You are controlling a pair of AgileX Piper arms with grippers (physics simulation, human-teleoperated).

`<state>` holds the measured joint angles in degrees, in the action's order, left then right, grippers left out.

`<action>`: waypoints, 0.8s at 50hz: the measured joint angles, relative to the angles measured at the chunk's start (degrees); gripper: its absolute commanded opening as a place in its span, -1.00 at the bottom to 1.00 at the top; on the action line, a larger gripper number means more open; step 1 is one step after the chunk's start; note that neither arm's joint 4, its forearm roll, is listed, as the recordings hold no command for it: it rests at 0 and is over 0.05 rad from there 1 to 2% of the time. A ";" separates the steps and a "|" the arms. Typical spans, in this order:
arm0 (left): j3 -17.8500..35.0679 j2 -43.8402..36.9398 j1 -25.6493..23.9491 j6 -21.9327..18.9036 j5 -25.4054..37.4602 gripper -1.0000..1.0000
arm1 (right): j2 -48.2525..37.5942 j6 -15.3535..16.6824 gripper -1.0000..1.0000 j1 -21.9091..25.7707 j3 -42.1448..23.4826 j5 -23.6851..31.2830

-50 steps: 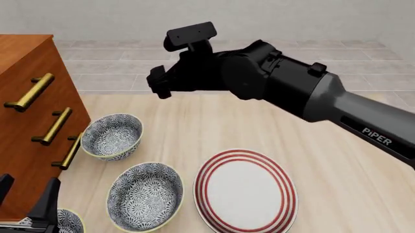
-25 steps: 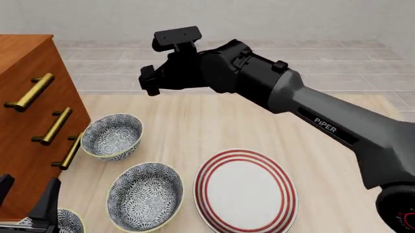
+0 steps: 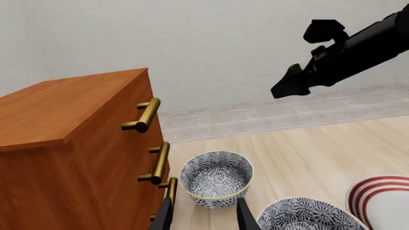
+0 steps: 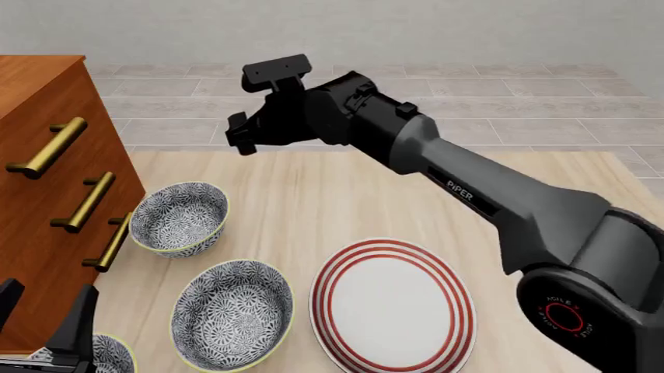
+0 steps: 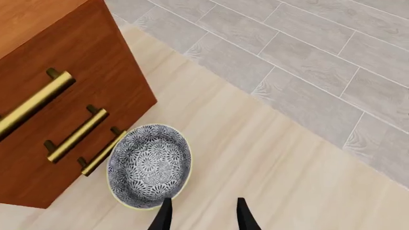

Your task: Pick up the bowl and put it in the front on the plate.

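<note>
Three look-alike blue-and-white bowls sit left of the plate [image 4: 393,305], which is white with red rings. The far bowl [image 4: 179,217] stands beside the dresser, the middle bowl [image 4: 232,315] next to the plate, and the nearest bowl [image 4: 107,355] is cut off by the frame's bottom edge. My right gripper [image 4: 242,138] hangs high over the table's far edge, behind the far bowl. In the right wrist view that gripper [image 5: 203,218] is open and empty, with the far bowl [image 5: 149,165] below it. My left gripper [image 3: 206,218] is open, low at the near left, facing the far bowl [image 3: 216,178].
A wooden dresser [image 4: 47,155] with brass handles [image 4: 50,148] fills the left side, close to the far bowl. The right arm [image 4: 467,194] stretches diagonally above the table and plate. A tiled floor [image 4: 467,101] lies beyond the table's far edge.
The right arm has stretched out further and turned, carrying its gripper a little to the left above the table's far edge. Bowls, plate and left gripper have stayed put.
</note>
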<state>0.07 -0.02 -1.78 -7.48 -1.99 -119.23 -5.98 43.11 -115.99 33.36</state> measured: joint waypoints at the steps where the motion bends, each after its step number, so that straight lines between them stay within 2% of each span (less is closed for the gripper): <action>1: 0.00 0.00 -0.02 -0.02 0.01 1.00 | -0.41 0.09 1.00 0.01 -0.59 0.25; 16: -0.04 0.00 -0.35 -0.41 0.09 1.00 | -8.02 1.48 1.00 0.48 -12.87 6.19; 34: -0.05 0.00 -0.38 -0.56 0.13 1.00 | -19.58 1.36 1.00 0.52 -34.04 16.39; 40: -0.05 0.00 -0.38 -0.62 0.16 1.00 | -22.73 1.06 1.00 0.56 -39.31 18.73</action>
<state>0.02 -0.02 -2.16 -8.10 -1.84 -141.97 -4.92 43.67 -155.30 52.09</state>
